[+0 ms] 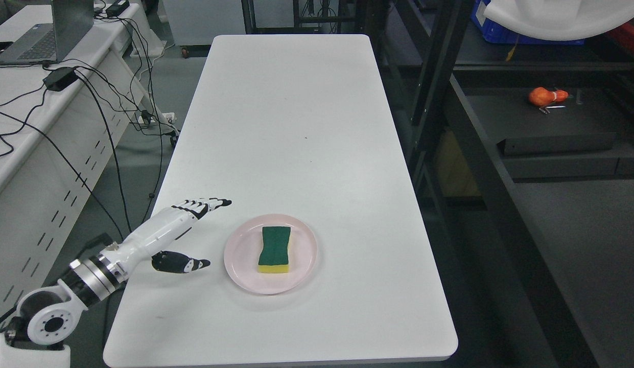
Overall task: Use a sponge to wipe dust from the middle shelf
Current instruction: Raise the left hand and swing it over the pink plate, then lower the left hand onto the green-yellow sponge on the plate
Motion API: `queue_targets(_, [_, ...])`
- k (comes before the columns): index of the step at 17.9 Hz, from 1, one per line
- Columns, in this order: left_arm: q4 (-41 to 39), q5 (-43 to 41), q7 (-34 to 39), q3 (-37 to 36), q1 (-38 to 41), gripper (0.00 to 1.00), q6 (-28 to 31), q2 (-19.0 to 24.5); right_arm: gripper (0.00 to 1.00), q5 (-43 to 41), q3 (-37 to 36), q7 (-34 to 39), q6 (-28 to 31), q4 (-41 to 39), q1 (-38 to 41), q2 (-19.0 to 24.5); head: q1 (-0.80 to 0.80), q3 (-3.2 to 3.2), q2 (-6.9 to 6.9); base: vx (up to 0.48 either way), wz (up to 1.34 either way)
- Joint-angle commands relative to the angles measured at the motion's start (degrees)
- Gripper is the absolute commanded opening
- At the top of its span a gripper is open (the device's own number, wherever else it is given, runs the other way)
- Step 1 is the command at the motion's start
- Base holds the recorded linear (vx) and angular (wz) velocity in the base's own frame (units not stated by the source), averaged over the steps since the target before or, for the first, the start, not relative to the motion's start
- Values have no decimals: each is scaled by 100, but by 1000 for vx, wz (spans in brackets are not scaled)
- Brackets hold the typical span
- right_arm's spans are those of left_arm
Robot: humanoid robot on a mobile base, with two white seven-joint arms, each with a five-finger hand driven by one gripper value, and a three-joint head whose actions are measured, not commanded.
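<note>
The sponge (274, 250) lies green side up on a pink plate (240, 255), its long axis running near to far. The left hand (181, 230) is spread open, just left of the plate, above the white table (296, 128). A dark shelf rack (500, 153) stands at the right.

left hand (181, 232) low at left, fingers (207, 204) outstretched, empty

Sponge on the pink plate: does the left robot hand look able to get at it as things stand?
Probably yes. The left robot hand is open just left of the pink plate, and the sponge lies uncovered on it with only bare white table between them.
</note>
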Motion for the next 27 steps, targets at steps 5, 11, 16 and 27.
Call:
queue_targets(5, [841, -1209, -296, -683, -1549, 96, -461, 930, 100, 0, 0, 5, 414, -100, 0, -100, 0, 0, 0, 0, 0])
queue_targets(11, [885, -1481, -296, -1913, -2165, 96, -488, 597, 100, 0, 0, -4, 414, -100, 0, -100, 0, 0, 0, 0, 0])
queue_targets(16, [1060, -1868, -296, -2520, -2201, 96, -488, -141, 100, 0, 0, 5, 414, -100, 0, -100, 0, 0, 0, 0, 0])
queue_targets(27, [649, -2001, -514, -2250, -2052, 96, -795, -222, 100, 0, 0, -4, 414, -100, 0, -100, 0, 0, 0, 0, 0])
